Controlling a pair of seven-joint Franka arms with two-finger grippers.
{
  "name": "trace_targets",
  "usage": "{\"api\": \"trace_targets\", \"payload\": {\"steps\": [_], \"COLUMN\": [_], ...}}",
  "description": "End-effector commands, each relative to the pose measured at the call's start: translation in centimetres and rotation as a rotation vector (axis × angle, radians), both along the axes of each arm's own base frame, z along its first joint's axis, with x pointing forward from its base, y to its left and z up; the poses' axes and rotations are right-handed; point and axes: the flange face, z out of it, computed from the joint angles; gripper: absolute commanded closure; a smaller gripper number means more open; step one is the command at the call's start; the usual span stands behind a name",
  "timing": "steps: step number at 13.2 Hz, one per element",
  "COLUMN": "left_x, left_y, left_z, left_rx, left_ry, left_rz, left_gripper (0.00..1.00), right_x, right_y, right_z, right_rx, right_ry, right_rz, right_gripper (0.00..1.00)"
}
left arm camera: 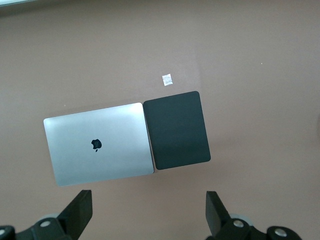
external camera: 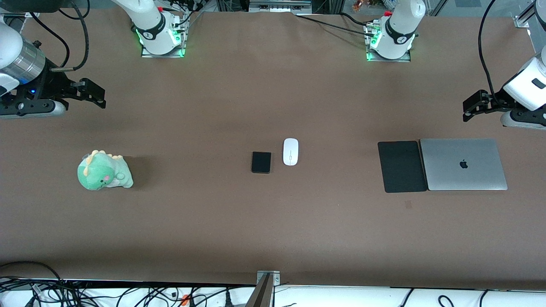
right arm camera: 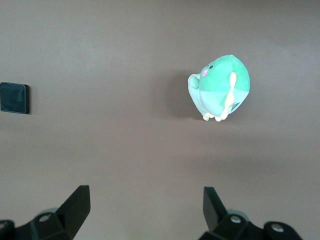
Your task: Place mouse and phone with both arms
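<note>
- Front view: the mouse [external camera: 290, 151] and the phone [external camera: 261, 162] lie side by side at mid-table, just apart, the phone slightly nearer the camera and toward the right arm's end.
- Neither is held, so by my reading the task has not begun: both pick-ups and both placements are left.
- The left gripper [external camera: 469, 108] hangs over bare table at the left arm's end, beside the laptop [external camera: 463, 164] and the black pad [external camera: 401, 166], which touch edge to edge.
- The right gripper [external camera: 96, 96] hangs over bare table at the right arm's end, with a green plush dinosaur [external camera: 103, 170] on the table near it.
- Both arms are cut off by the frame edges here, and the finger gap is hard to judge from this angle.
- Left wrist view: the left gripper [left arm camera: 149, 212] has its fingers spread wide with nothing between them; laptop [left arm camera: 97, 143] and pad [left arm camera: 177, 130] lie below, plus a small pale scrap [left arm camera: 167, 79] I cannot identify.
- Mouse and phone are out of this view.
- Right wrist view: the right gripper [right arm camera: 146, 209] is likewise spread and empty; the plush [right arm camera: 220, 87] is in sight, and the phone [right arm camera: 13, 98] is clipped by the frame edge.
- The mouse is not visible here.
</note>
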Motion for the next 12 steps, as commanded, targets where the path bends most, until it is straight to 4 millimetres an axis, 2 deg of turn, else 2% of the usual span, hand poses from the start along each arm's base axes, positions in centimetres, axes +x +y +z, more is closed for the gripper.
{"api": "trace_targets", "payload": {"steps": [1,8,12], "left_x": [0.3,0.3,0.9], "left_y": [0.0,0.1,-0.3], "left_z": [0.6,0.5,-0.7], "left_rx": [-0.020,-0.017,-0.017], "left_ry": [0.002,0.005,0.026], "left_rz": [0.004,0.002,-0.001], "left_gripper": [0.00,0.00,0.00], "right_x": [0.3,0.3,0.3], "right_y": [0.0,0.0,0.0], "right_z": [0.5,0.5,0.5], "right_rx": [-0.011,-0.011,-0.011], "right_ry": [-0.009,-0.009,-0.009], "right_rz": [0.005,0.005,0.005], "right_gripper": [0.00,0.00,0.00]}}
